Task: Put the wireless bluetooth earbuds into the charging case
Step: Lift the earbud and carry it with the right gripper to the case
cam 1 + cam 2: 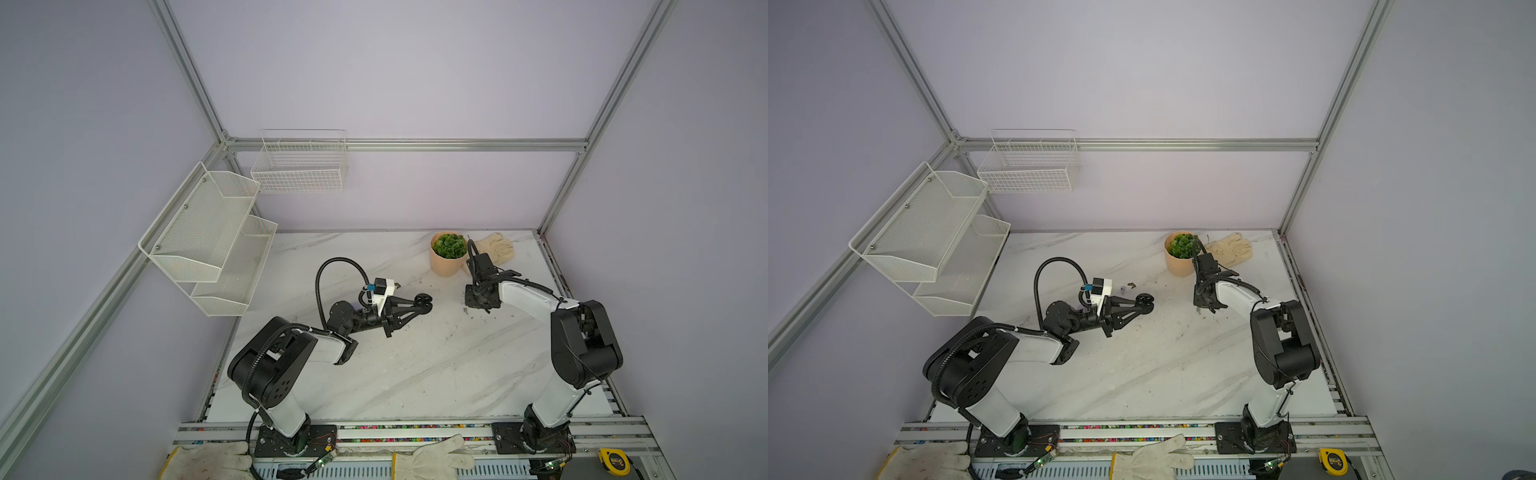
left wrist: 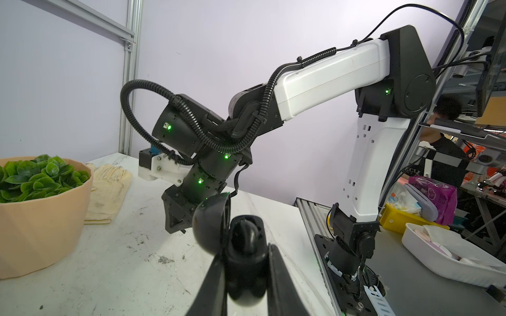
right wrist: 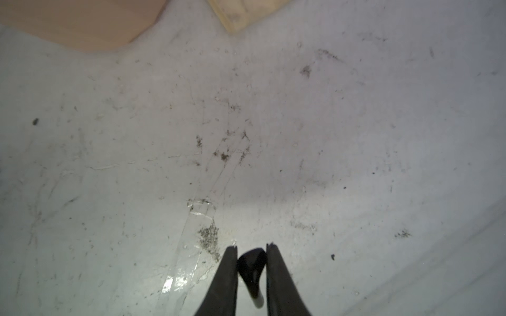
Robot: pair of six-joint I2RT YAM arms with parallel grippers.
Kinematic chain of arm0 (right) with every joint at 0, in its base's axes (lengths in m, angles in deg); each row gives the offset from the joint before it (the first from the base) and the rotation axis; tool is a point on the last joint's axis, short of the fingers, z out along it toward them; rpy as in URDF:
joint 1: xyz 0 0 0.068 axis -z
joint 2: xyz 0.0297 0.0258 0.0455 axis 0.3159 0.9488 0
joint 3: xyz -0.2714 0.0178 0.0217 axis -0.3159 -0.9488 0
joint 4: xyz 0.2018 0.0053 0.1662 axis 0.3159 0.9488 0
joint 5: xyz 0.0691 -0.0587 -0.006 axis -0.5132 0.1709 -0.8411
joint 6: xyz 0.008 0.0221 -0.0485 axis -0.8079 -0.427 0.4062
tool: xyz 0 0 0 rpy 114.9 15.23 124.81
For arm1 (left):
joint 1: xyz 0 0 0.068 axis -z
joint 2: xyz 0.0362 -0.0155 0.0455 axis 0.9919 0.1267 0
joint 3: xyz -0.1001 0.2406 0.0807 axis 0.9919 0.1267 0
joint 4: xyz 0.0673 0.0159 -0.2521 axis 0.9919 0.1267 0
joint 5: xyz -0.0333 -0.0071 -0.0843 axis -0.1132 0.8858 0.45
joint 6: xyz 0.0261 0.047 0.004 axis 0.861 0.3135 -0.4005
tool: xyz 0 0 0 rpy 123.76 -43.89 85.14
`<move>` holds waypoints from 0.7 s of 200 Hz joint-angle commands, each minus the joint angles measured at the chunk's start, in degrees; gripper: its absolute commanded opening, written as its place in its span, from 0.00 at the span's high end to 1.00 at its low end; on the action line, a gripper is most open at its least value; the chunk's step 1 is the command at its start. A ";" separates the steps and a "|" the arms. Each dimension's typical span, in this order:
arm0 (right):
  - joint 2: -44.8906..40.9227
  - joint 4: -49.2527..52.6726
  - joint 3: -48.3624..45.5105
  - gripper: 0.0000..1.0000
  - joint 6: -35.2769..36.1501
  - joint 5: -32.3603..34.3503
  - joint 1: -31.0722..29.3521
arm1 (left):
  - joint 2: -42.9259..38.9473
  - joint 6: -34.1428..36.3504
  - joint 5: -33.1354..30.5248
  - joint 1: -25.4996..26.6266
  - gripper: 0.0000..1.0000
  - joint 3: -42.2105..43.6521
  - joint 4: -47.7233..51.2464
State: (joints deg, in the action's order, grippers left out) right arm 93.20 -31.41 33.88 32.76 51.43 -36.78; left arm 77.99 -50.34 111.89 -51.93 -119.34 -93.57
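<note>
My left gripper [image 1: 422, 304] [image 2: 246, 250] is shut on a round black charging case [image 1: 424, 300] [image 2: 246, 276], held well above the marble table. The case's lid [image 2: 210, 227] stands open, and a dark rounded shape sits in its hollow. To the right, my right gripper [image 1: 478, 308] [image 3: 252, 247] points straight down close to the table and is shut on a black earbud [image 3: 252, 266] with a pale stem tip. A tiny lilac earbud [image 1: 1122, 288] lies on the table behind the left wrist. The two grippers are well apart.
A peach pot with a green plant [image 1: 446, 257] and a cream work glove [image 1: 496, 247] stand behind the right gripper. A brownish debris bit [image 1: 397, 285] lies near the case. White mesh shelves [image 1: 208, 241] and a wire basket [image 1: 299, 166] hang at the left. Gloves [image 1: 432, 459] and a tape measure [image 1: 611, 460] lie on the front rail.
</note>
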 commanded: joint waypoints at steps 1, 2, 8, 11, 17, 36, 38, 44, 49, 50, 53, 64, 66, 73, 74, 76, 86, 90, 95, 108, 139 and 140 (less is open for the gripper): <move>-5.76 -1.83 0.04 0.80 -1.49 1.41 -0.51 | -0.86 -1.66 -1.14 -0.23 1.00 -4.97 -3.86; -5.95 -1.91 0.09 0.80 -1.57 1.45 -0.60 | -0.86 -1.71 -1.24 -0.26 1.00 -4.99 -3.88; -7.53 -2.45 0.38 0.80 -1.97 1.18 -0.93 | -1.00 -1.81 -1.67 -0.20 1.00 -5.17 -3.86; -8.23 -2.71 0.48 0.80 -2.13 1.00 -1.16 | -0.96 -1.88 -1.89 -0.20 1.00 -5.31 -3.86; -9.72 -3.34 0.65 0.80 -2.37 0.97 -1.85 | -0.91 -1.91 -2.42 -0.20 1.00 -5.51 -3.88; -14.30 -5.11 2.08 0.80 -3.27 1.91 -4.58 | -0.96 -1.44 -3.78 -0.20 1.00 -6.21 -3.81; -14.65 -5.25 2.32 0.80 -3.39 2.08 -4.92 | -0.95 -1.32 -3.79 -0.20 1.00 -6.30 -3.83; -15.52 -5.33 2.91 0.80 -3.59 2.13 -5.52 | -0.89 -1.02 -4.08 -0.20 1.00 -6.69 -3.81; -16.23 -5.32 3.89 0.80 -4.01 1.63 -6.15 | -0.79 -0.75 -4.31 -0.20 1.00 -6.96 -3.85; -16.38 -5.32 3.99 0.80 -4.06 1.52 -6.24 | -0.78 -0.68 -4.36 -0.20 1.00 -7.04 -3.87; -16.69 -5.33 4.43 0.80 -4.31 1.08 -6.43 | -0.70 -0.61 -4.46 -0.20 1.00 -7.31 -3.82; -18.10 -5.79 5.68 0.81 -4.98 0.55 -7.56 | -0.21 -0.21 -4.78 -0.20 1.00 -8.18 -3.87; -18.41 -5.95 5.92 0.81 -4.98 0.53 -7.84 | -0.02 -0.12 -4.81 -0.20 1.00 -8.35 -3.87; -18.89 -6.25 6.82 0.81 -5.07 1.11 -9.06 | 0.41 0.05 -5.04 -0.21 1.00 -9.12 -3.86; -18.93 -6.27 6.95 0.81 -5.07 1.26 -9.23 | 0.48 0.02 -5.04 -0.20 1.00 -9.22 -3.83; -18.90 -6.33 7.18 0.82 -5.14 1.65 -9.56 | 0.57 0.05 -5.03 -0.20 1.00 -9.38 -3.88; -21.51 -6.55 8.34 0.82 -5.37 2.91 -11.09 | 1.28 0.31 -4.94 -0.21 1.00 -10.91 -3.81; -21.94 -6.48 8.90 0.82 -5.54 3.30 -11.59 | 1.56 0.35 -4.86 -0.22 1.00 -11.47 -3.85; -22.27 -6.40 9.45 0.82 -5.71 3.63 -12.10 | 2.03 0.43 -4.85 -0.20 1.00 -12.22 -3.88; -23.36 -6.20 10.97 0.84 -6.34 5.77 -14.67 | 3.15 0.45 -5.16 -0.19 1.00 -13.74 -3.81; -24.01 -6.30 12.53 0.85 -8.97 11.73 -21.04 | 5.66 0.13 -5.89 -0.20 1.00 -16.99 -3.90; -24.06 -6.34 12.58 0.85 -9.30 12.18 -21.39 | 5.74 0.20 -5.90 -0.20 1.00 -17.07 -3.85</move>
State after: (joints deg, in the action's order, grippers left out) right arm 69.82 -37.40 44.87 27.08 56.90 -53.53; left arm 82.45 -51.46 107.30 -51.93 -130.60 -93.66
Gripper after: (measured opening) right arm 0.176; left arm 0.199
